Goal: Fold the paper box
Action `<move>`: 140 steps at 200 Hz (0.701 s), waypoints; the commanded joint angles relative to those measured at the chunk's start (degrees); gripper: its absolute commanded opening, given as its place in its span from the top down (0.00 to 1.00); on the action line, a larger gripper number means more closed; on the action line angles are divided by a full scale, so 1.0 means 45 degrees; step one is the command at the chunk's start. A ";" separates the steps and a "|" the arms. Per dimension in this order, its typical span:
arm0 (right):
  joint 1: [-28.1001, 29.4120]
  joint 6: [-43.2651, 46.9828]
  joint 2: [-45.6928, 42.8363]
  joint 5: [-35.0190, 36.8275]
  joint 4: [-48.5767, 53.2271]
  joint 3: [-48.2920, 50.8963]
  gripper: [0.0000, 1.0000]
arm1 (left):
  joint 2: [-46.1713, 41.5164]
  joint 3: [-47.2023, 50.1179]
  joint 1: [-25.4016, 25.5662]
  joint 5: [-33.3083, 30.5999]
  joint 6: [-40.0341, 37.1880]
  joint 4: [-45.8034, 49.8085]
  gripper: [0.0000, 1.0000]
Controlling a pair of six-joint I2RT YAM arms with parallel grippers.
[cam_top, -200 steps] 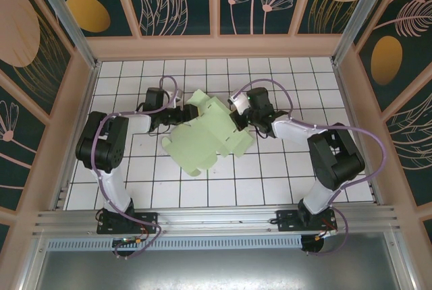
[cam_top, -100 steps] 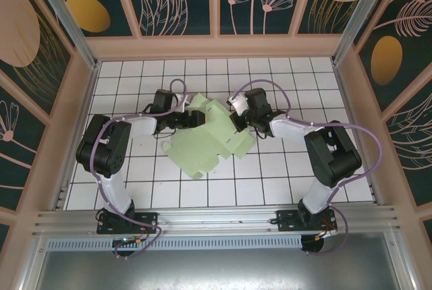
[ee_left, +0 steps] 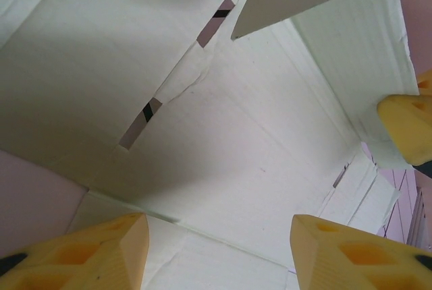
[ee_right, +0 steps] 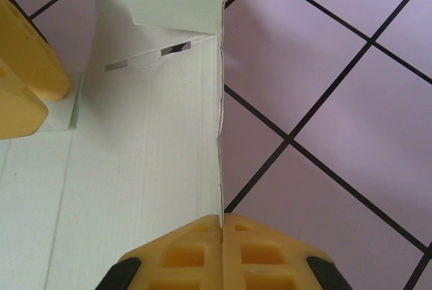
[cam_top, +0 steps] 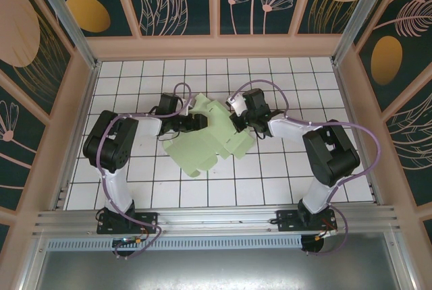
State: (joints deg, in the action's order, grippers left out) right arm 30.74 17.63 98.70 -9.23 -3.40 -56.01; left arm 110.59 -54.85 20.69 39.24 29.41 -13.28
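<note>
The paper box (cam_top: 209, 138), a creased open cut-out, lay near the tabletop's (cam_top: 270, 168) middle; the right claw (ee_right: 221, 226) was clamped on its edge, the left claw (ee_left: 217, 222) spread apart over it

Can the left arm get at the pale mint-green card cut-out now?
Likely yes: the left gripper is open at the pale mint-green card cut-out, nothing between; the right gripper pinches its other edge.
</note>
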 commanded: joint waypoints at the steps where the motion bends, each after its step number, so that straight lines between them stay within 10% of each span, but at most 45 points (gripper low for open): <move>1: 0.0063 0.0071 -0.0004 0.0157 -0.0008 -0.0381 1.00 | -0.0026 0.0308 0.0012 -0.0868 0.0284 0.1057 0.42; 140: 0.0356 0.0187 0.0328 0.0333 0.0069 -0.0698 1.00 | 0.0771 -0.0946 0.0403 -0.1966 -0.0059 0.2995 0.55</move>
State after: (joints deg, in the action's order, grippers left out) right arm 31.99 17.69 99.50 -8.80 -2.81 -57.63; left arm 111.11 -60.29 22.26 31.40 29.54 -2.11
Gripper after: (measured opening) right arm 0.052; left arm 0.446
